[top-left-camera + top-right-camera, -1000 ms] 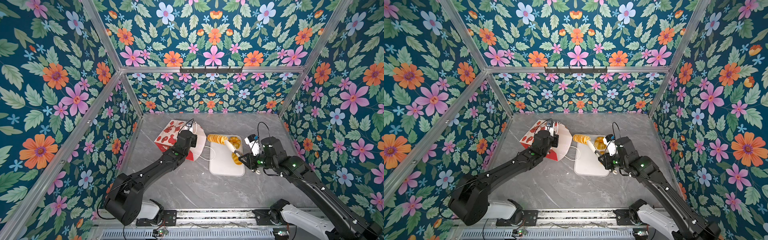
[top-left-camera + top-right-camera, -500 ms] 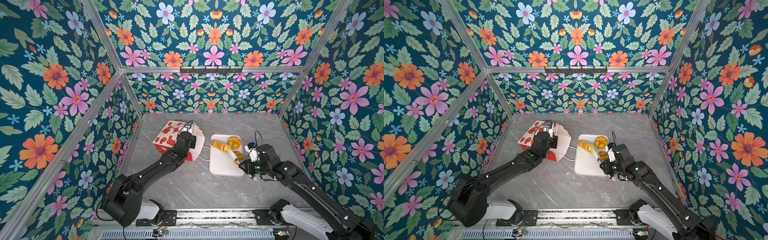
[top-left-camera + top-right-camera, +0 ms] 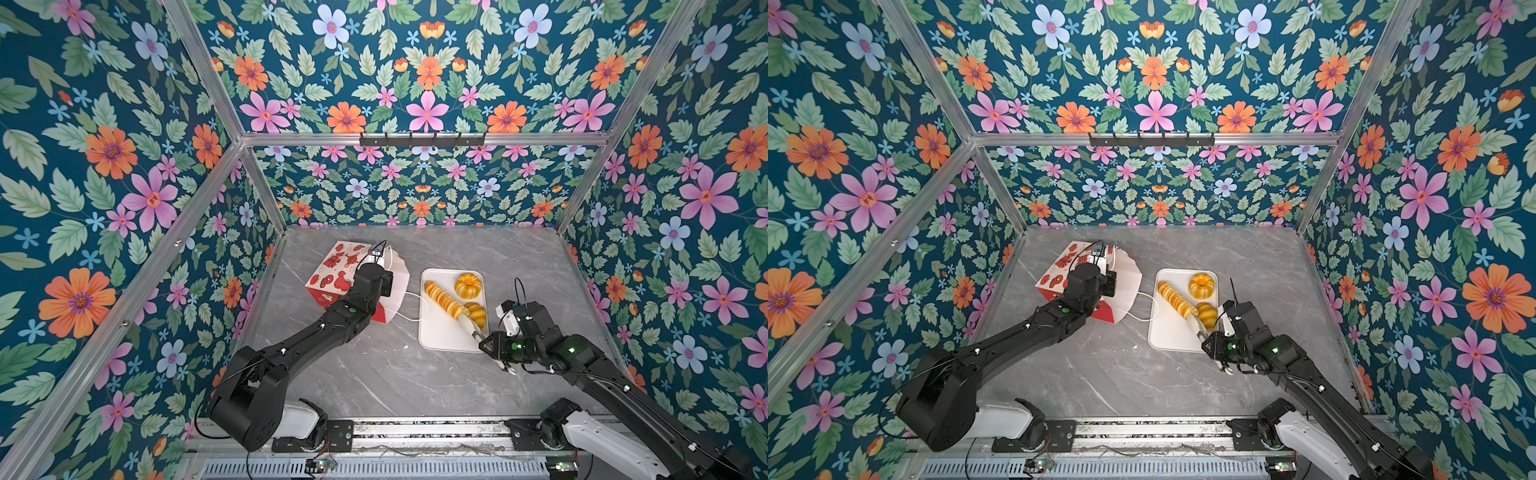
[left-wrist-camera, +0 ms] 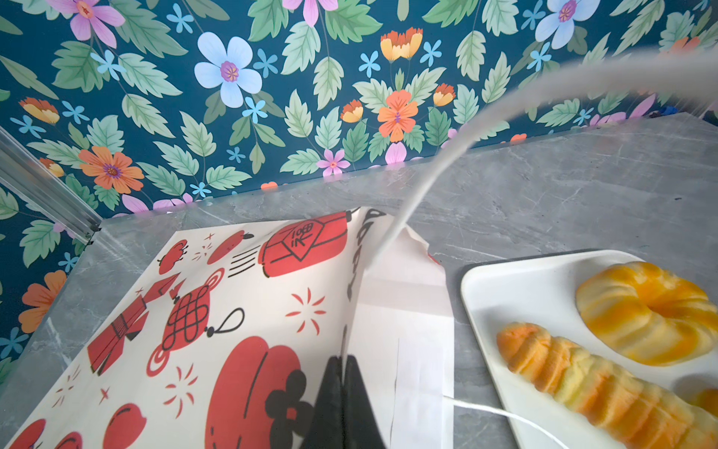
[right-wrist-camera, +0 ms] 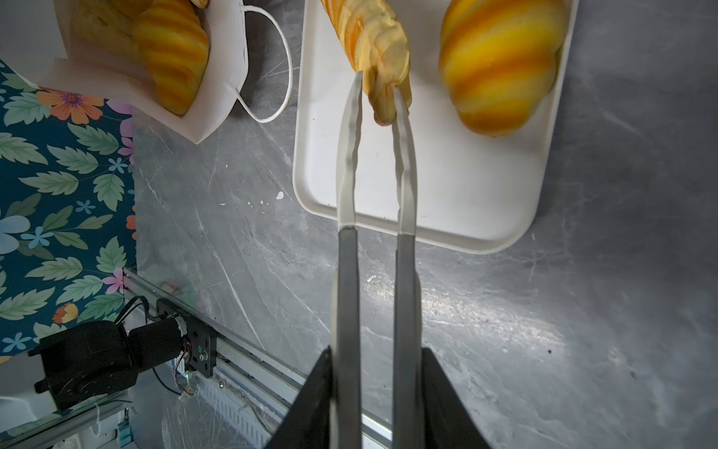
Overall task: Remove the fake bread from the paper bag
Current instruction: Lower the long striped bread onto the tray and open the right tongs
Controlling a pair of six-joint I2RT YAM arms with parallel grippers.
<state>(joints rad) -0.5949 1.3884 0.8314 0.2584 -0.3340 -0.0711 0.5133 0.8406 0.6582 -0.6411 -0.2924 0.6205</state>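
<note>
R gripper [image 5: 379, 83]: jaws parted narrowly, tips straddling and touching near end of twist bread [image 5: 369, 39]; pinched or loose, can't tell. R arm [image 3: 582, 361] low, stretched fwd. Twist bread lies on tray [image 5: 427, 186], long axis in line w/ fingers, pointing away. L gripper [image 4: 342, 365]: closed on paper bag [image 4: 233, 311] rim. Croissant [image 5: 171, 50] inside bag; bun [image 5: 497, 66] just beside R tips.
</note>
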